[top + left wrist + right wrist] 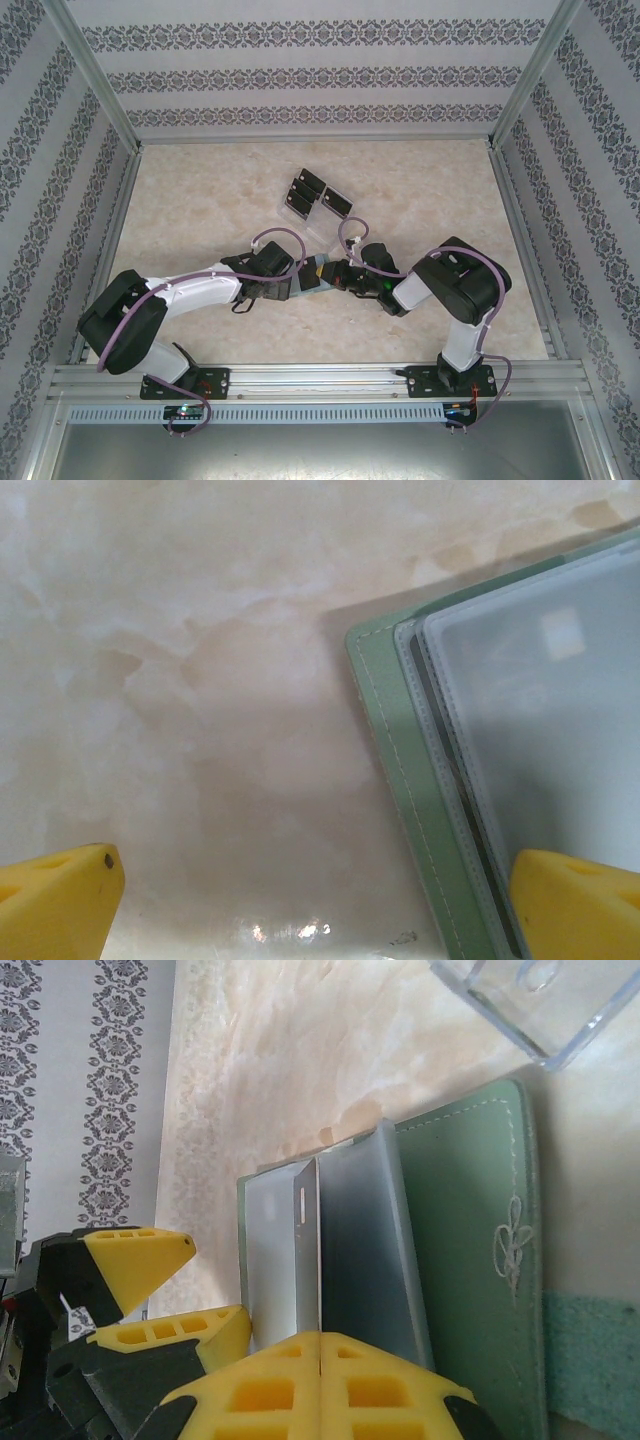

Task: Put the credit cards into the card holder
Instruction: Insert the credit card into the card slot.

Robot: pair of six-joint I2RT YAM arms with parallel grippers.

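Item: card holder, open, mid-table between the arms. Right gripper pinches a credit card at its clear pocket; left gripper spread wide at its edge. Unloaded credit cards lie in tray beyond. Next, likely: slide the held card into the pocket.

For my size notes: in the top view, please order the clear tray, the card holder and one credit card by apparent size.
1. clear tray
2. card holder, partly covered, so its rank against the tray is unsure
3. credit card, clearly smallest
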